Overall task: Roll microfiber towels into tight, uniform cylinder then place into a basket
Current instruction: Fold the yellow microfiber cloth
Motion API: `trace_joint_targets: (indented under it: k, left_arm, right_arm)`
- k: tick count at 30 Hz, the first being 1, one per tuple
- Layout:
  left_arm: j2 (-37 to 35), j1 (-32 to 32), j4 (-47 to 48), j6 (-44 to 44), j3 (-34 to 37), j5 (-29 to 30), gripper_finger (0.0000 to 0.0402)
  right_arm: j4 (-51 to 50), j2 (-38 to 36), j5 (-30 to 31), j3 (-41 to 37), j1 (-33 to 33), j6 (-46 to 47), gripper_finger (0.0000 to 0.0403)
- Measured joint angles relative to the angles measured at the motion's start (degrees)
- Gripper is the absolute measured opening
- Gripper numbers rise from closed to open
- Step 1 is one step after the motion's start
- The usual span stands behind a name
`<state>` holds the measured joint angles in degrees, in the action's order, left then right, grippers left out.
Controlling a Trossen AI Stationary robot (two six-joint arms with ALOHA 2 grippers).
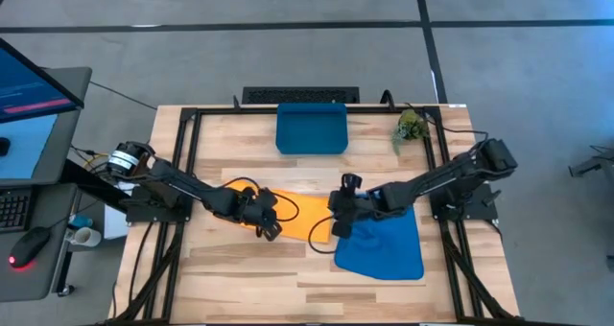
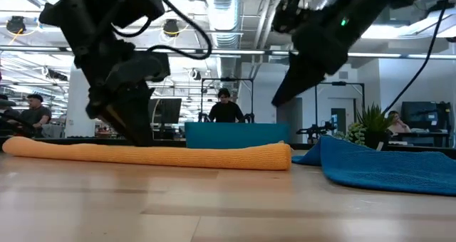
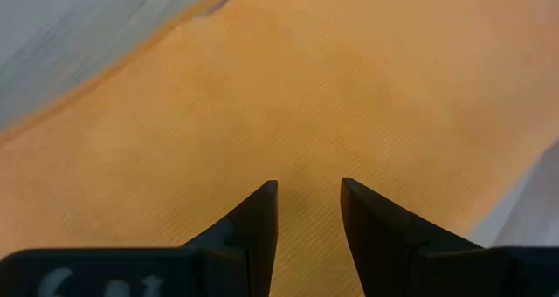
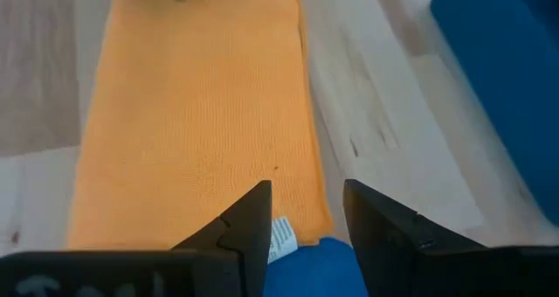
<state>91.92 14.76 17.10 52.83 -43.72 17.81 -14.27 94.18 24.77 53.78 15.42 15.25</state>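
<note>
Left of centre in the high view, the left gripper (image 1: 266,221) sits low over the orange-yellow towel (image 1: 305,214) — its fingers (image 3: 253,231) parted, grasping nothing, cloth showing in the gap. The towel lies folded long at mid-counter (image 1: 240,278). Just right of it, the right gripper (image 1: 339,224) hangs released at that towel's end, where the bright blue towel (image 1: 384,242) begins. The basket (image 1: 312,128) rests at upper centre — well apart from both.

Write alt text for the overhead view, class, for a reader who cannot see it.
Two dark robot arms meet mid-table over an orange towel, the left gripper over its middle and the right gripper at one end, where a blue towel lies. A dark-blue basket sits behind.
</note>
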Motion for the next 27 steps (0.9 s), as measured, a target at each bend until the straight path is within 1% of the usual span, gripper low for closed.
trace_joint_targets:
  k: [3,5,8,11,13,16,20,22,24,27]
  left_arm:
    - [0.0,-1.3,2.4,0.8,0.0,0.6,0.0118]
    - [0.0,-2.3,3.1,-1.0,0.0,1.9,0.0118]
    - [0.0,-2.9,4.5,-4.3,0.0,5.8,0.0118]
    - [0.0,-2.9,4.9,-4.9,0.0,10.9,0.0118]
    - [0.0,-2.9,4.9,-5.1,0.0,11.8,0.0118]
    - [0.0,-2.9,5.0,-5.7,0.0,10.6,0.0118]
    - [0.0,-2.9,5.1,-7.1,0.0,3.8,0.0118]
    - [0.0,-2.8,5.1,-7.3,0.0,2.2,0.0118]
    - [0.0,-2.7,5.7,-6.8,0.0,1.7,0.0118]
    - [-0.1,-2.7,9.6,-3.5,0.0,1.9,0.0118]
  right_arm:
    - [1.4,1.7,-2.3,0.0,-1.5,-0.7,0.0165]
    - [1.7,2.9,-4.0,0.0,-2.4,-0.7,0.0164]
    - [2.9,4.3,-6.6,0.0,-3.5,-0.3,0.0162]
    - [5.0,6.1,-8.0,0.0,-4.3,-0.3,0.0162]
    - [5.5,7.3,-8.3,0.0,-4.9,-0.3,0.0162]
    - [5.8,9.0,-8.4,0.0,-5.8,-0.3,0.016]
    - [5.5,11.1,-8.5,0.0,-6.7,-0.3,0.0156]
    - [5.7,11.7,-8.9,0.0,-6.9,-0.2,0.0154]
    - [5.8,11.9,-10.9,0.1,-7.0,1.4,0.0152]
    - [4.7,11.8,-15.4,0.3,-7.0,6.9,0.0149]
